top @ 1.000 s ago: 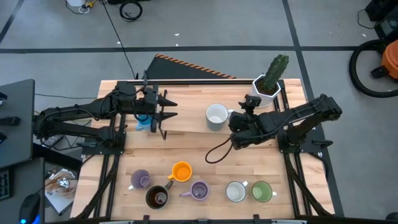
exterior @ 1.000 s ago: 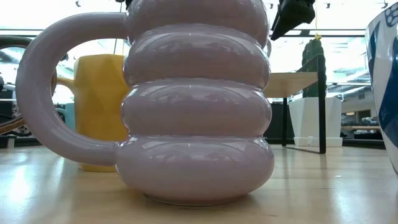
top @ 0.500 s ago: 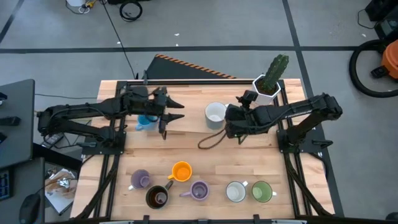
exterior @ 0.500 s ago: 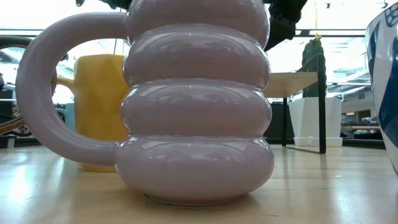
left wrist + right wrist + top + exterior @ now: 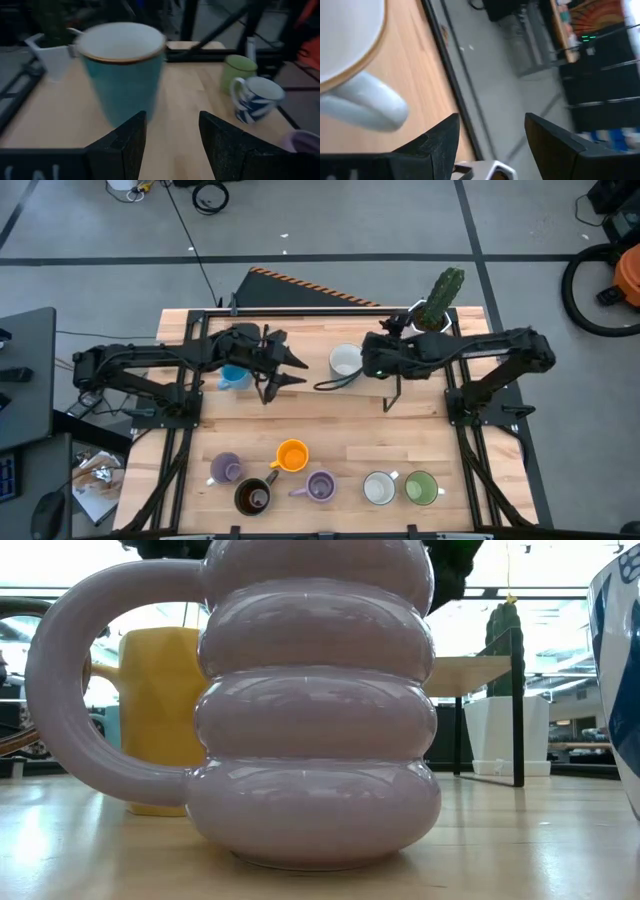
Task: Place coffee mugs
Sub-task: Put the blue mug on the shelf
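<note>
Coffee mugs stand in two groups on the wooden table (image 5: 300,415): a blue mug (image 5: 231,376) at the far left and a white mug (image 5: 345,363) at the far centre, with six more in a row along the near edge. That row runs, left to right, a lavender mug (image 5: 225,469), a dark brown mug (image 5: 252,497), an orange mug (image 5: 292,455), a second lavender mug (image 5: 320,486), a second white mug (image 5: 379,488) and a green mug (image 5: 421,487). The left gripper (image 5: 283,370) reaches in from the left and hangs to the right of the blue mug, its fingers apart and holding nothing; its wrist camera shows a teal-blue mug (image 5: 124,70) close ahead beyond the left finger. The right gripper (image 5: 368,362) comes in from the right and sits just beside the far white mug, fingers likewise apart and empty, the mug's rim and handle (image 5: 362,102) filling the edge of its wrist view. A black cable (image 5: 335,383) loops in the air from the right arm's wrist, close to the white mug. A white hexagonal pot (image 5: 428,320) with a green cactus stands at the far right corner, behind the right arm. From table height, the ribbed lavender mug (image 5: 310,705) blocks most of the scene, with the orange mug (image 5: 160,720) behind it.
</note>
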You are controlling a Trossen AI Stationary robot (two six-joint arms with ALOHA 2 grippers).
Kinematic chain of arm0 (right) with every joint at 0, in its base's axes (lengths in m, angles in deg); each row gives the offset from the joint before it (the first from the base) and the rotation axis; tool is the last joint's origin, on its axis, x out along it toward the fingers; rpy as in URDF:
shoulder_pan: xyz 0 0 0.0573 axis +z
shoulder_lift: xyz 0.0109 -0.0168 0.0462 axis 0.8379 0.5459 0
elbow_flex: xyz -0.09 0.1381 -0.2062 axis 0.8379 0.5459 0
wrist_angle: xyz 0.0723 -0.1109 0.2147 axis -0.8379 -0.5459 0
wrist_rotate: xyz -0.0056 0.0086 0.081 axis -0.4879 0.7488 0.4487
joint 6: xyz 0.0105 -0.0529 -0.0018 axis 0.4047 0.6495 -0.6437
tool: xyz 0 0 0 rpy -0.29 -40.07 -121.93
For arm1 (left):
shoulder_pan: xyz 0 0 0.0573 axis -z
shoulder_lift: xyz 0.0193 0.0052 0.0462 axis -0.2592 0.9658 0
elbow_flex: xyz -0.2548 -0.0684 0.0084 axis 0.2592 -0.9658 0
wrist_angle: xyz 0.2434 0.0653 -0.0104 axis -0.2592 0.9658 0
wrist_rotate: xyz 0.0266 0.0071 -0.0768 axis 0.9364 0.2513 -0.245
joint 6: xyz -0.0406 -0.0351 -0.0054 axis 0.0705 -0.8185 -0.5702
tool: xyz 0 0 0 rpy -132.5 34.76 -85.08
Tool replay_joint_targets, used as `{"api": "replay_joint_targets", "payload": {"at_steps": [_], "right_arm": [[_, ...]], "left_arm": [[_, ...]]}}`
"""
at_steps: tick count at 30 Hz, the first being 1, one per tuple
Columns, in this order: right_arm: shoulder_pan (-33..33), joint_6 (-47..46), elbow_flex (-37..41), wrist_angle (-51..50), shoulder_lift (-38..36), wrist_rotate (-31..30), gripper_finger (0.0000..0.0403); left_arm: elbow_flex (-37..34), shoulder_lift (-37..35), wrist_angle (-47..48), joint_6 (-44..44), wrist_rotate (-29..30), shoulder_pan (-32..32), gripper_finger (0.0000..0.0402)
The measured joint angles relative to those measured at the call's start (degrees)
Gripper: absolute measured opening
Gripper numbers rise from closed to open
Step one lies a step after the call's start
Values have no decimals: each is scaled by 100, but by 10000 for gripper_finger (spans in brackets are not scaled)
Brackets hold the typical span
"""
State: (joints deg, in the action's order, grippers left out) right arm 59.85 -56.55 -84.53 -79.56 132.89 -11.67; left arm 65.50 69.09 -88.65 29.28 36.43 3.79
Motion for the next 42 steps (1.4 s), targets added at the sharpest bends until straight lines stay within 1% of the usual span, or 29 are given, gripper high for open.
{"api": "replay_joint_targets", "payload": {"at_steps": [3,7,9,11,15,19,21,25,30,32,35,39,42], "right_arm": [[175,-517,-2,-288,-240,464,231],[508,-1490,-2,-627,-453,1358,229],[721,-1903,-1,-643,-459,1791,227],[949,-2220,8,-470,-431,1958,223],[1363,-2292,187,121,-281,1915,214],[1618,-2459,460,439,-366,1354,212],[1663,-2584,699,637,-466,1302,216],[1646,-2615,1308,1442,-680,1497,234],[1600,-2505,1884,2368,-872,1473,270],[1596,-2453,2022,2648,-877,1369,284],[1552,-2320,2162,2898,-856,1171,303],[1381,-2279,2193,2998,-856,1155,323],[1271,-2026,2194,3112,-856,1168,329]], "left_arm": [[0,211,-31,96,-68,-16,189],[0,468,-99,389,-67,-23,189],[0,591,-260,437,-69,-23,189],[0,681,-296,565,-105,-62,189],[0,904,-424,582,-411,-291,189],[2,1003,-617,441,-587,-569,189],[-4,1021,-730,369,-736,-647,189],[-2,1028,-844,402,-756,-634,198],[-2,1028,-981,555,-687,-620,236],[-2,1032,-1060,557,-674,-624,251],[0,1157,-1246,556,-668,-622,264],[0,1437,-1508,490,-655,-618,268],[0,1562,-1746,402,-646,-622,268]]}}
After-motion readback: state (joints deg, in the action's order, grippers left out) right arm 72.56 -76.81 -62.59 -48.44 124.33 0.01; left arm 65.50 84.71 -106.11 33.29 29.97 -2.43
